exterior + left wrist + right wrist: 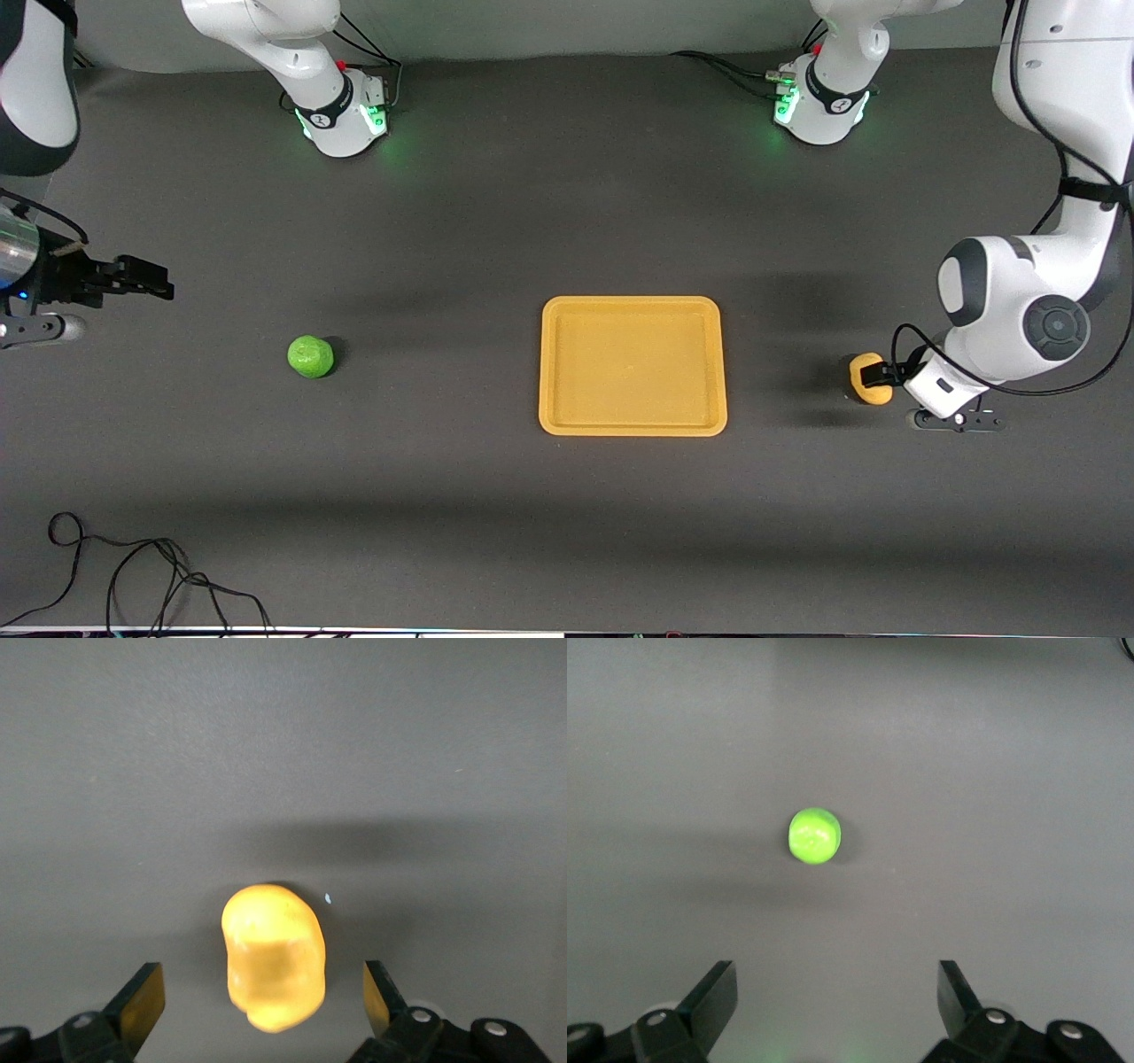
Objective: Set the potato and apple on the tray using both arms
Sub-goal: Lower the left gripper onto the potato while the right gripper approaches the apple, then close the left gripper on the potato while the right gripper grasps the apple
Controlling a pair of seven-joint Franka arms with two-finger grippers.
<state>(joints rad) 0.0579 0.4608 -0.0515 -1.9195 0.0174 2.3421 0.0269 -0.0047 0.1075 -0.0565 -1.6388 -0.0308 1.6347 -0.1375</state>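
The yellow-orange potato [861, 372] lies on the dark table between the tray [633, 365] and the left arm's end. My left gripper [873, 379] is well above it. In the left wrist view the potato [273, 948] sits between the open fingers [142, 1001] of the left gripper [263, 985], with gaps on both sides. The green apple [311, 356] lies toward the right arm's end, apart from the empty orange-yellow tray. My right gripper [158, 279] hangs open over the table's right-arm end. In the right wrist view, the right gripper [835, 983] is short of the apple [814, 835].
The arm bases [341, 115] [819, 106] glow green along the table edge farthest from the front camera. A loose black cable [133, 576] lies at the near corner, at the right arm's end. The tabletop is plain dark grey.
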